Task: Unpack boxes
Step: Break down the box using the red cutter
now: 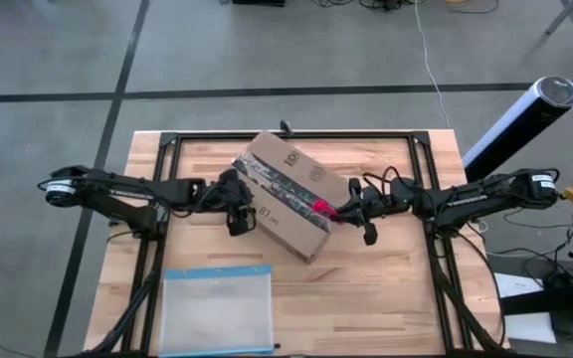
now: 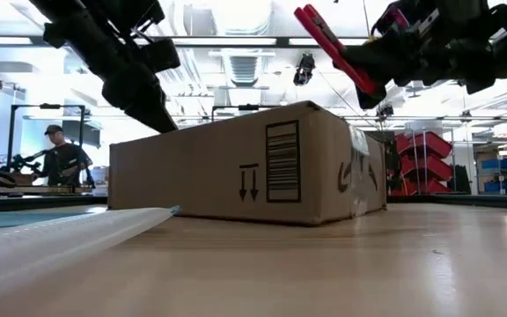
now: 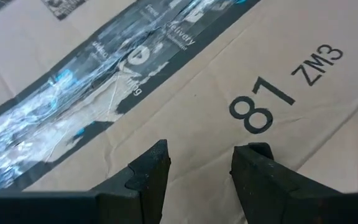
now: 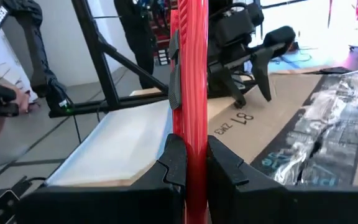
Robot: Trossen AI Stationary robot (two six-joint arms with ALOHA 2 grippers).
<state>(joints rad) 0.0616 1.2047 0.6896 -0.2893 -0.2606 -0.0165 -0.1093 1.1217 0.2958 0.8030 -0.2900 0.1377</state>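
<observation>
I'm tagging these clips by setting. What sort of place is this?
Probably a robotics lab or workshop: a wooden table on grey floor, red storage bins, and a person at another bench.

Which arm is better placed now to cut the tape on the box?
The right: its claw grips the red tool above the box tape; the left claw is open, empty.

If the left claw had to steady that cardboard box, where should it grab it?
Probably the near-left top edge, coming from above. The box lies flat and sealed with tape, so no flap is free to pinch. The left claw already hangs open over that edge, while the right claw holds the red tool.
</observation>
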